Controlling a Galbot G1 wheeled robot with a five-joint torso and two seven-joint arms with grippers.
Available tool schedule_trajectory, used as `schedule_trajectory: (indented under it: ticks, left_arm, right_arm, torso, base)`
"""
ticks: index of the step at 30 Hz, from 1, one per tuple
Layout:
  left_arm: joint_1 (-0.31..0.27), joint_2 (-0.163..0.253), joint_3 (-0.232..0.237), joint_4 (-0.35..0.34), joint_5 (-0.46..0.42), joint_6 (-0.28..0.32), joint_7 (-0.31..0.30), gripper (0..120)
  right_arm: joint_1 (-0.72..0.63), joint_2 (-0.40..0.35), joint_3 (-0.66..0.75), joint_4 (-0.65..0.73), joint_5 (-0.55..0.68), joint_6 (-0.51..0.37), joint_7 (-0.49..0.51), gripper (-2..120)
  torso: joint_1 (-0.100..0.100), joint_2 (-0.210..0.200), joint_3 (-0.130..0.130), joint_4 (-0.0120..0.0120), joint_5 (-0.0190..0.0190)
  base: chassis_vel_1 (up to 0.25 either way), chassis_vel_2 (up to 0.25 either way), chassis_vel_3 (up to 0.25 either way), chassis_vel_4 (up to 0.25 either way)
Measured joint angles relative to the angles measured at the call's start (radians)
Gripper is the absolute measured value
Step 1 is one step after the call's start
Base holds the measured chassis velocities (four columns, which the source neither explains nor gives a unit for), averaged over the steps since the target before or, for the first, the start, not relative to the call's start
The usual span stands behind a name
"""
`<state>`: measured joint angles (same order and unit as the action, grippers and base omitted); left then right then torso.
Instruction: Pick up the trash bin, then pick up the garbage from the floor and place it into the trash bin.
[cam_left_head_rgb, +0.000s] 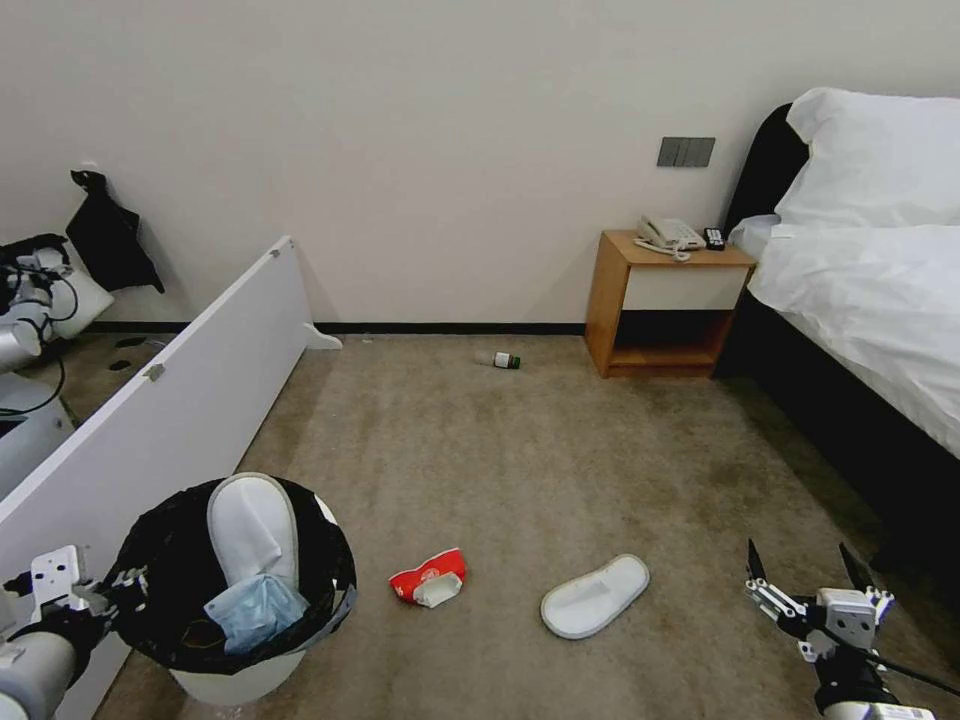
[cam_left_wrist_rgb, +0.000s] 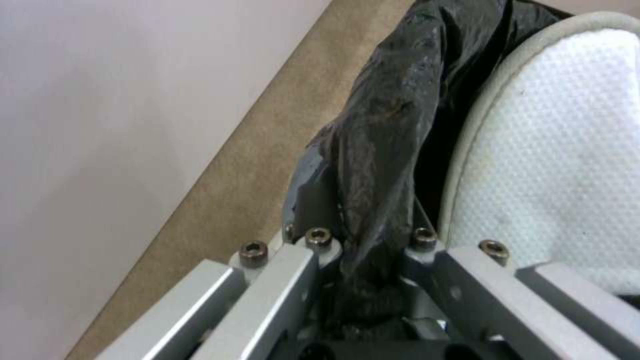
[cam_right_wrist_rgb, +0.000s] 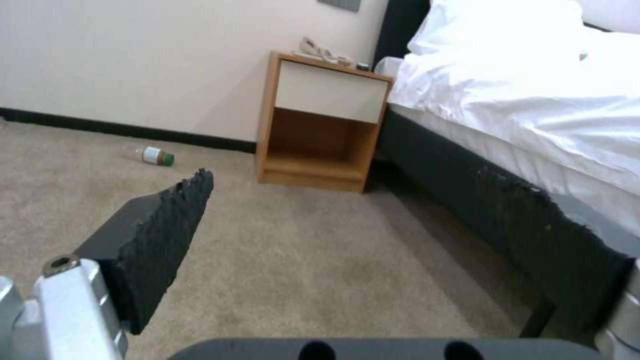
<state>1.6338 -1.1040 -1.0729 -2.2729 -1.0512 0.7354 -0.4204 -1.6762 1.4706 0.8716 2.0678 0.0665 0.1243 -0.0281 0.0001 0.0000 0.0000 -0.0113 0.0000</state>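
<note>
**Left gripper holds the bin by its rim; right gripper spread and empty over the carpet**

The left gripper (cam_left_head_rgb: 118, 583) sits at about 8 o'clock in the head view, clenched on the black-bagged rim of the trash bin (cam_left_head_rgb: 240, 675). The left wrist view shows the same grip close up: the bag (cam_left_wrist_rgb: 380, 165) is bunched between the metal fingers (cam_left_wrist_rgb: 280, 280). Just inside the rim stands a white slipper (cam_left_head_rgb: 250, 530), upright and leaning against the bin's wall, with a light-blue face mask (cam_left_head_rgb: 255, 610) lying below it.

The right gripper (cam_left_head_rgb: 808, 570) hovers at about 4 o'clock, its two dark fingers spread wide apart and holding nothing, above the floor (cam_left_head_rgb: 560, 450). In the right wrist view one ridged black pad (cam_right_wrist_rgb: 163, 235) points toward the far wall.

Between the two grippers, near 6 o'clock, a second white slipper (cam_left_head_rgb: 595, 596) lies flat on the carpet. At its 9 o'clock side, between it and the bin, lies a red-and-white packet (cam_left_head_rgb: 428, 578). Well apart, toward 12 o'clock near the wall, a small green-capped bottle (cam_left_head_rgb: 507, 360) lies on its side. At the bottle's 3 o'clock stands a wooden nightstand (cam_left_head_rgb: 665, 305) with a telephone (cam_left_head_rgb: 668, 235) on top, and beyond it a bed (cam_left_head_rgb: 870, 290) with white linen. A white panel (cam_left_head_rgb: 170, 400) runs along the bin's 10 o'clock side.
</note>
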Motion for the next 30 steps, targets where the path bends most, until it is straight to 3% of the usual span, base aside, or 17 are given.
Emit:
schedule_trajectory:
  ticks: [30]
  left_arm:
    - [-0.002, -0.004, 0.004, -0.001, 0.000, 0.000, -0.002, 4]
  right_arm:
    - [0.002, -0.004, 0.001, 0.006, 0.012, -0.005, -0.006, 100]
  torso:
    - [0.000, 0.000, 0.000, 0.0001, 0.0000]
  base:
    - [-0.007, 0.005, 0.007, -0.007]
